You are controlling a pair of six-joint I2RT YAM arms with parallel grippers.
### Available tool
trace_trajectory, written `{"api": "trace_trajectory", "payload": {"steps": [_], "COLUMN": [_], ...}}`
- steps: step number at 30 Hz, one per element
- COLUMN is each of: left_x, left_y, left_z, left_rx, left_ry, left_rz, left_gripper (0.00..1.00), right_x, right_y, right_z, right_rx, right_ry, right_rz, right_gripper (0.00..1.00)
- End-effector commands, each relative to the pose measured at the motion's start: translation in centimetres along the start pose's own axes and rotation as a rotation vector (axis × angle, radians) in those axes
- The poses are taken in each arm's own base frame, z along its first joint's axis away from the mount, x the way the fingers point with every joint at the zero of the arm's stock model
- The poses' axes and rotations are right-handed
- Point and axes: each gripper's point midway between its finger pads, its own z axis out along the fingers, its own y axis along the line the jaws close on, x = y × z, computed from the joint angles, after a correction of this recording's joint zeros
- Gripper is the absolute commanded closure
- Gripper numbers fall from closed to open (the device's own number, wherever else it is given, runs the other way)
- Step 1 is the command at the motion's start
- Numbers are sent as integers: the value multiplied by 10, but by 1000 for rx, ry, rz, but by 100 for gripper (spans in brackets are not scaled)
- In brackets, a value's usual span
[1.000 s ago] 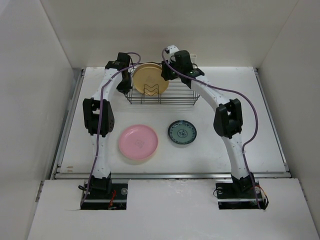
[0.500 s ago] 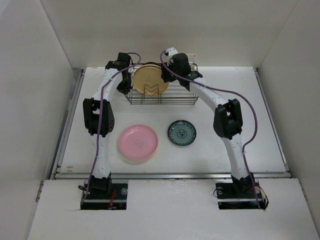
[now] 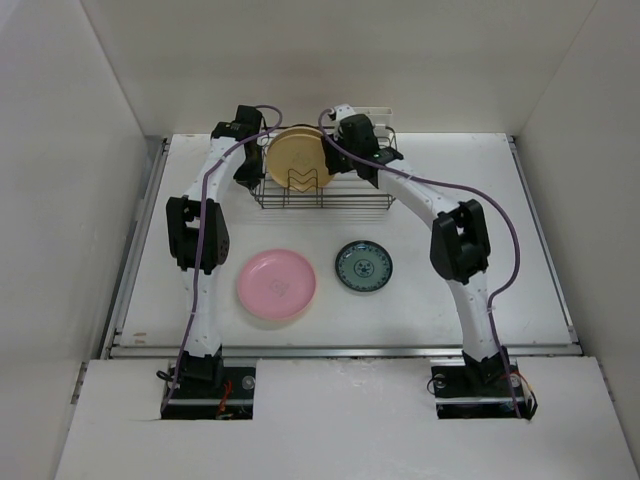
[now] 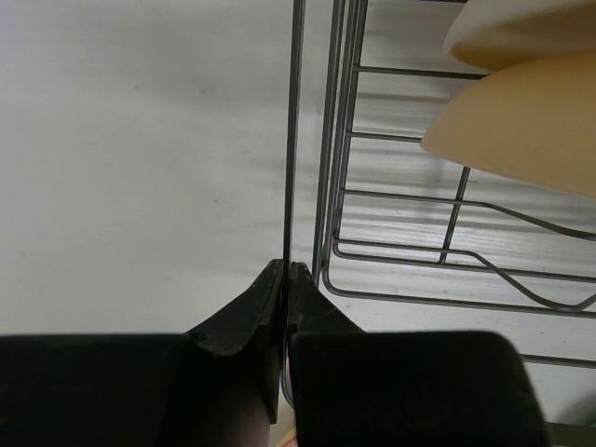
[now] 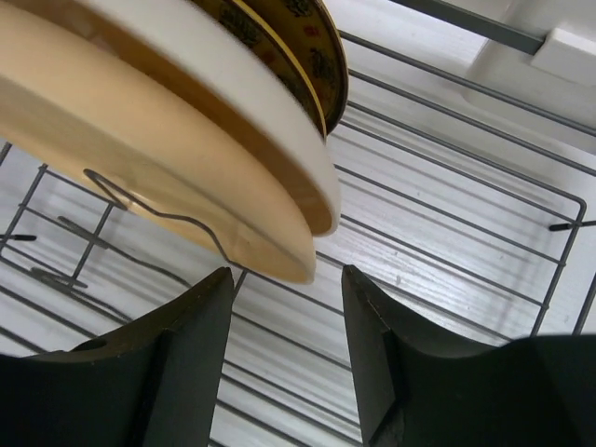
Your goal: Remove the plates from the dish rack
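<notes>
Right fingers [image 5: 186, 363] apart, tan plate [image 5: 140, 158] rim at their gap

At the bottom, the right end effector [image 5: 287, 275] is hanging with jaws apart, just under the tan plate [image 5: 121, 158], cream plate [image 5: 233, 93] and patterned plate [image 5: 300, 37] standing upper left in the dish rack [image 5: 447, 214].

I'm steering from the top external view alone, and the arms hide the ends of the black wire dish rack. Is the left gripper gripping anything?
Observer: Yes, the left gripper is shut on a rim wire of the black wire dish rack.
Operator: And the right gripper?
Observer: The right gripper is open near the rim of the large tan round plate, not pinching it.
Operator: Anything behind that plate?
Observer: A cream round plate, then a dark brown-and-yellow patterned plate.
</notes>
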Motion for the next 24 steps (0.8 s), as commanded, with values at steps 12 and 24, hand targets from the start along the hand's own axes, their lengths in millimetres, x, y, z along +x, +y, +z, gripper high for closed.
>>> {"api": "trace_trajectory", "payload": {"steps": [12,24], "left_x": [-4,-2], "left_y": [4,4], "left_z": [-20,-21], "left_rx": [-25,-26], "left_ry": [-11,-2], "left_rz": [-38,-28], "left_gripper": [100,100], "right_x": [-52,-37], "right_y": [24,20], "right_z": [-5,24], "right_rx": [-93,-65], "right_ry": [-137,-146], "right_rz": [30,33], "right_gripper": [64,66]}}
